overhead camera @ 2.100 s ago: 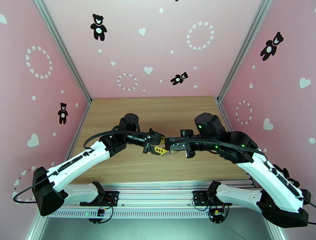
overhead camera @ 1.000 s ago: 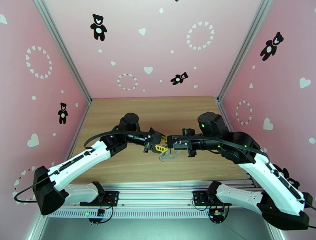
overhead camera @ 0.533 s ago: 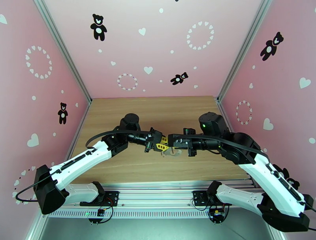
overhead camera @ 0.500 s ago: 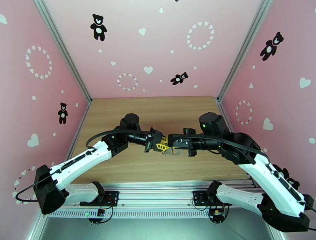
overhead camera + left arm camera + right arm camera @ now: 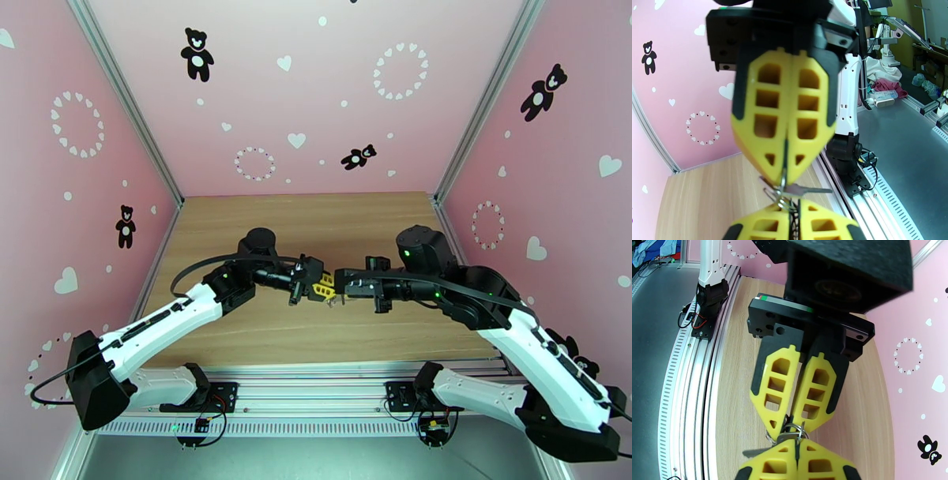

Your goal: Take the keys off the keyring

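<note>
Low in the frame, the left gripper [image 5: 794,207] and right gripper [image 5: 784,177] both pinch the keyring [image 5: 794,429] tight; one key [image 5: 811,190] sticks out.

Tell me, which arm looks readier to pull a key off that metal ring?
Probably the left. The right gripper is shut on the thin silvery metal keyring, anchoring it; the left gripper pinches it beside the small grey metal key, so it could tug away.
</note>
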{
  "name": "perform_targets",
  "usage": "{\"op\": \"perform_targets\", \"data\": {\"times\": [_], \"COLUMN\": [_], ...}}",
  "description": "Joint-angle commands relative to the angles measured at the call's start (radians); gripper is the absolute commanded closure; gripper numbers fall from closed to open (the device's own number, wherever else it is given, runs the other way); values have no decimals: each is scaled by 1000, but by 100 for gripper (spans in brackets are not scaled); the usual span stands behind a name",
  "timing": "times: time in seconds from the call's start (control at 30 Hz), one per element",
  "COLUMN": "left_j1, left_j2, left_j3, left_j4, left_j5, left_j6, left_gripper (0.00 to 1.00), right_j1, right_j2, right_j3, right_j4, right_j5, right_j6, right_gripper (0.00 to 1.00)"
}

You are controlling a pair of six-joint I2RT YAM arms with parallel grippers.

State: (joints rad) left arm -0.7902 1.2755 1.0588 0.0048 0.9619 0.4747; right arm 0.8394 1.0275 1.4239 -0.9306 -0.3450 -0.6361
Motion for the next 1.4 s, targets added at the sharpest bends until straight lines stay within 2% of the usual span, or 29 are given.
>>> {"op": "perform_targets", "data": {"times": [0.0, 0.17, 0.33, 0.47, 0.57, 0.63, 0.9, 1.0, 1.13, 1.37], "left_j1": [20, 42, 84, 90, 71, 62, 51, 29, -8, -17], "left_j2": [-26, -33, -51, -25, -21, -33, -90, -85, -84, -64], "left_j3": [3, 10, 29, 9, -22, -47, -108, -111, -125, -122], "left_j4": [66, 65, 54, 173, 186, 178, 102, 90, 134, 171], "left_j5": [-24, -42, -36, -5, -22, -32, -27, -50, -159, -196], "left_j6": [-36, -44, -66, -190, -202, -187, -77, -47, -26, -11], "left_gripper": [89, 90, 91, 87, 85, 84, 69, 68, 65, 68], "right_j1": [42, 92, 101, 101, 93, 67, -79, -117, -150, -192], "right_j2": [16, 35, 30, 56, 72, 77, 38, 30, 23, 21], "right_j3": [-3, -3, -40, -18, 2, 19, 33, 32, 30, 24], "right_j4": [-16, -52, -58, -20, 15, 19, 45, 49, 42, 49], "right_j5": [33, 119, 180, 156, 139, 101, -143, -219, -271, -342], "right_j6": [-2, -15, -20, -32, -42, -40, 11, 38, 53, 72], "right_gripper": [100, 100, 100, 100, 100, 100, 100, 100, 100, 100]}}
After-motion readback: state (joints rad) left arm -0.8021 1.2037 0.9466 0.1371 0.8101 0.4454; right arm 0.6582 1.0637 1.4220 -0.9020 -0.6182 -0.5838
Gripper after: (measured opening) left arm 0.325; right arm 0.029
